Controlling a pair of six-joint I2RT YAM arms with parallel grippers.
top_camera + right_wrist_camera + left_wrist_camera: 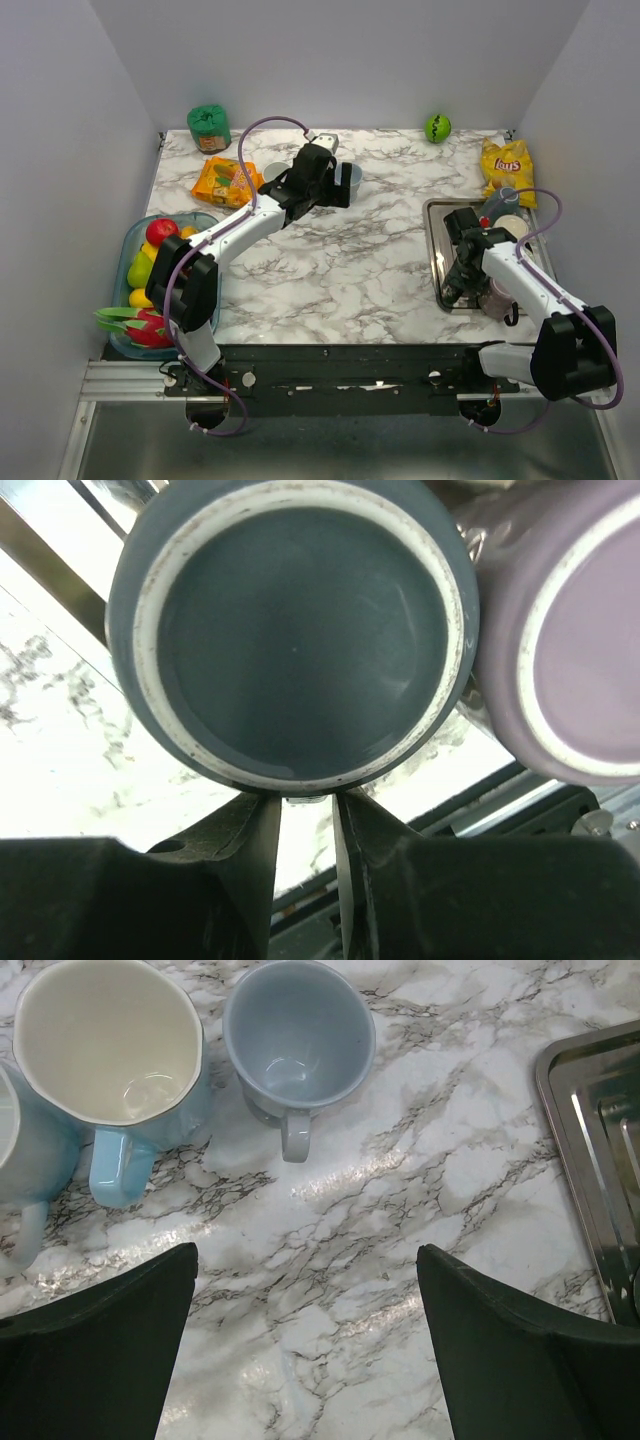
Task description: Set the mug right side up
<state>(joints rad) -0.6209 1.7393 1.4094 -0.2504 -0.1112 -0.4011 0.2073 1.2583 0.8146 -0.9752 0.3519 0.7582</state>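
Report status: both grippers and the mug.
Left gripper open over marble. Right gripper nearly closed at edge of upside-down grey mug, grip unconfirmed. Purple mug close alongside.

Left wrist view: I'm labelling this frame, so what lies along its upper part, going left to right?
Mug cut by the edge, cream-lined blue mug, grey-blue mug, metal tray.

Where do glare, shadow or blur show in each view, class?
Left wrist: bright glare streaks across the marble table, grey-blue mug sharp. Right wrist: soft sheen on the upturned dark mug base, fingers dark and underexposed. Top external: even light, no harsh shadows.
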